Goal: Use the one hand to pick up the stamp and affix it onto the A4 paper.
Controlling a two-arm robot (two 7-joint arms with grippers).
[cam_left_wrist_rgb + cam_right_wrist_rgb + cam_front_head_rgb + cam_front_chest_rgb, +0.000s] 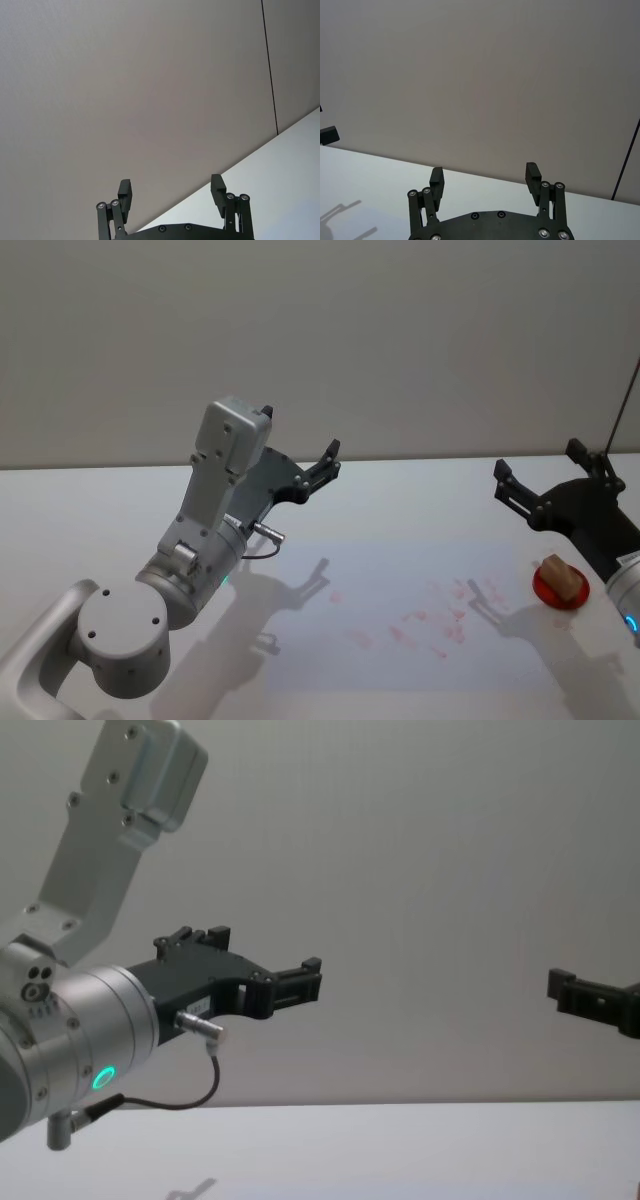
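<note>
Parks the grey left arm [190, 570] nearest the lens, with the left gripper [318, 472] raised, spread and empty. Holds the right gripper [484, 174] aloft, above and just beyond the stamp [563, 575], fingers wide apart, gripping nothing. Leaves the stamp on a red pad [548, 597], probably an ink pad, near the table's [100, 510] right edge, beside the red-smudged A4 paper [400, 580]. Approach stage, pickup not yet made; calls next for a descent and a squeeze across the block's sides.
</note>
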